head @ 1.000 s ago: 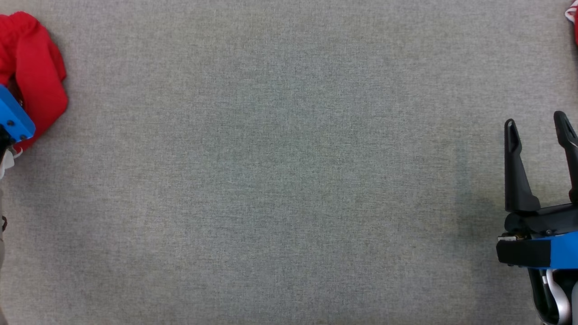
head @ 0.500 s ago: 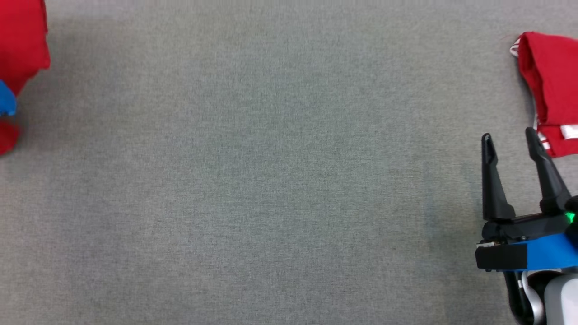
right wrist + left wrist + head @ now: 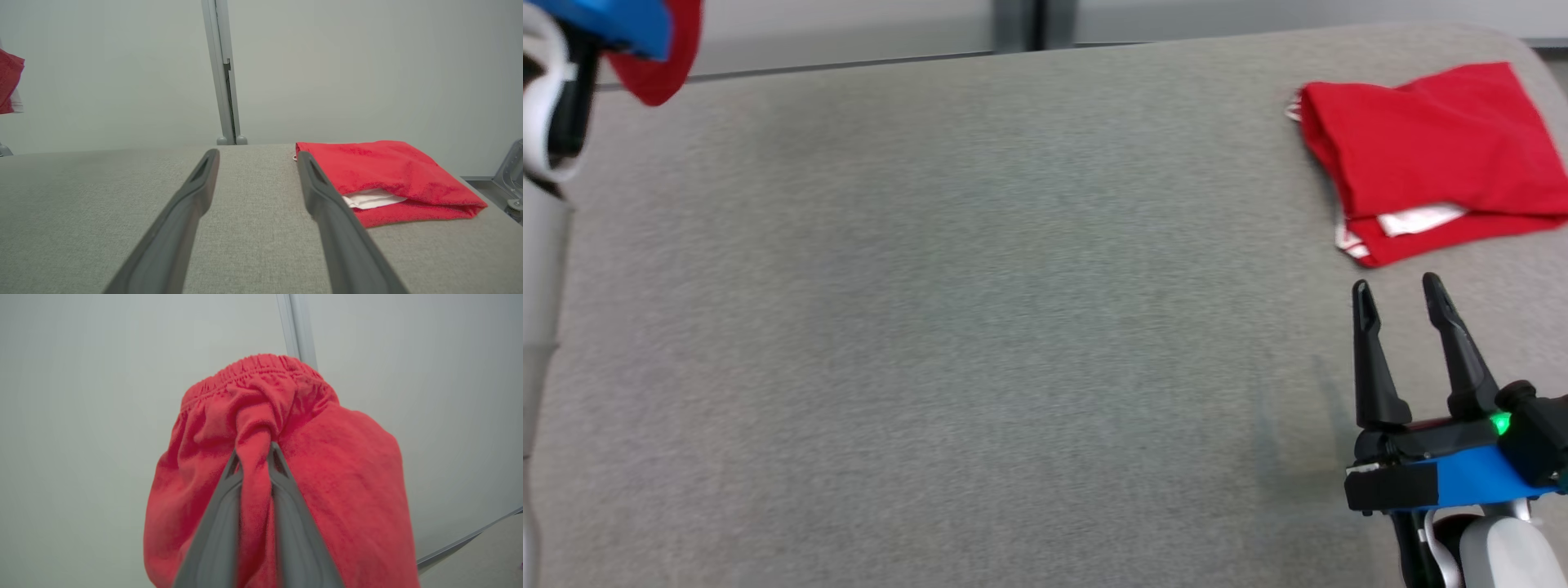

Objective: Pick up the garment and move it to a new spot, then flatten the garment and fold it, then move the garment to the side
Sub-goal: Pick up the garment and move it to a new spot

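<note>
My left tool was clenched on the red garment. In the left wrist view the two grey fingers ran up from the bottom centre and pinched a bunched fold of cloth between them. The gathered elastic waistband arched just above the fingertips. The rest of the fabric draped down around both fingers against a pale wall.

In the head view that red garment sat in the upper left corner, hanging beside the tool's blue housing at the far edge of the tabletop. My pale left forearm ran down the left edge of the frame. The right wrist view caught a sliver of the same red cloth at its left edge, up off the tabletop.

My right tool was released, its dark fingers spread and nothing between them. It sat at the lower right of the head view, pointing up the frame. In the right wrist view the right tool hung low over the grey woven tabletop.

A folded red piece lay flat in the upper right of the head view, near the right tool's fingertips but apart from them. A white patch showed at its near edge. In the right wrist view that folded red piece lay right of centre, partly behind the right-hand finger. A grey post stood behind the tabletop's far edge.
</note>
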Robot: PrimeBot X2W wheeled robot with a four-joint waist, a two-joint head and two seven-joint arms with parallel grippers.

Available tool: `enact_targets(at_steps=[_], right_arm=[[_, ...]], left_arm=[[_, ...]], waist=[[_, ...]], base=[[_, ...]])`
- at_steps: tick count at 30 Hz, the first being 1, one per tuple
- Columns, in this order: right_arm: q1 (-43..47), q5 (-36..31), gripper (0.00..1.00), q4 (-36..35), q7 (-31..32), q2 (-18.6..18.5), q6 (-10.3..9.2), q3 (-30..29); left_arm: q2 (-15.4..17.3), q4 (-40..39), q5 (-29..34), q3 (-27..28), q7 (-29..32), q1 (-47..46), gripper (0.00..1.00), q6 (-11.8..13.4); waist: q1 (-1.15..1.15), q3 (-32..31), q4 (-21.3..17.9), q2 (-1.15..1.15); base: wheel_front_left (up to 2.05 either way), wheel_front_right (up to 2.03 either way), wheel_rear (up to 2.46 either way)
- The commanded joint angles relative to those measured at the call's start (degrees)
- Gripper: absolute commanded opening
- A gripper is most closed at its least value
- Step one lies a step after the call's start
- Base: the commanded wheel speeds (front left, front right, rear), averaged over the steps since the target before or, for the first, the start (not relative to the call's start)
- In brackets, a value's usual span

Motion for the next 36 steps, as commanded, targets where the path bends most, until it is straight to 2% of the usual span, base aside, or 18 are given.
enact_targets(at_steps=[1, 6, 13, 20, 28, 29, 30, 36], right_arm=[[0.02, 0.45, 1.00, 0.67, -0.62, 0.16, 0.03, 0.24], [-0.09, 2.57, 1.00, 3.42, -2.07, 0.22, 0.03, 1.25], [-0.08, 4.35, 1.00, 6.33, -3.49, 0.23, 0.03, 2.67], [0.19, 4.74, 1.00, 8.12, -3.88, 0.22, 0.03, 2.98], [0.58, 4.18, 1.00, 9.89, -3.96, 0.22, 0.03, 2.79], [0.50, 4.17, 1.00, 10.05, -3.96, 0.21, 0.03, 2.80], [0.41, 4.08, 1.00, 10.25, -3.97, 0.21, 0.03, 2.89], [0.94, 3.91, 1.00, 10.90, -3.98, 0.19, 0.02, 2.69]], left_arm=[[-0.91, -2.01, 0.39, -0.76, 0.57, -0.88, 0.00, 0.04], [-4.59, -6.99, 0.35, -4.22, 2.22, 0.75, 0.00, 0.09], [-8.78, -6.07, 0.02, -8.98, 0.78, 7.49, 0.00, 0.19], [-11.48, -2.13, -1.53, -12.09, -2.03, 18.25, 0.00, 1.02], [-14.73, 3.46, -2.46, -16.43, -4.85, 28.79, 0.00, 0.79], [-15.09, 4.01, -2.25, -16.82, -5.39, 29.39, 0.58, 0.85], [-15.45, 4.56, -2.15, -17.15, -5.74, 29.79, 1.00, 0.97], [-16.37, 5.18, -1.12, -17.00, -8.36, 30.24, 1.00, 2.18]], waist=[[0.00, -1.35, -2.55, 0.00], [0.00, -1.57, -6.53, 0.00], [0.00, -1.94, -9.71, 0.00], [0.00, -2.80, -9.87, 0.00], [0.00, -3.83, -7.74, 0.00], [0.00, -3.94, -7.44, 0.00], [0.00, -4.06, -7.16, 0.00], [0.00, -5.17, -5.48, 0.00]], base=[[0.00, 0.00, 0.00], [0.00, 0.00, 0.00], [0.00, 0.00, 0.00], [0.00, 0.00, 0.00], [0.00, 0.00, 0.00], [0.00, 0.00, 0.00], [0.00, 0.00, 0.00], [0.00, 0.00, 0.00]])
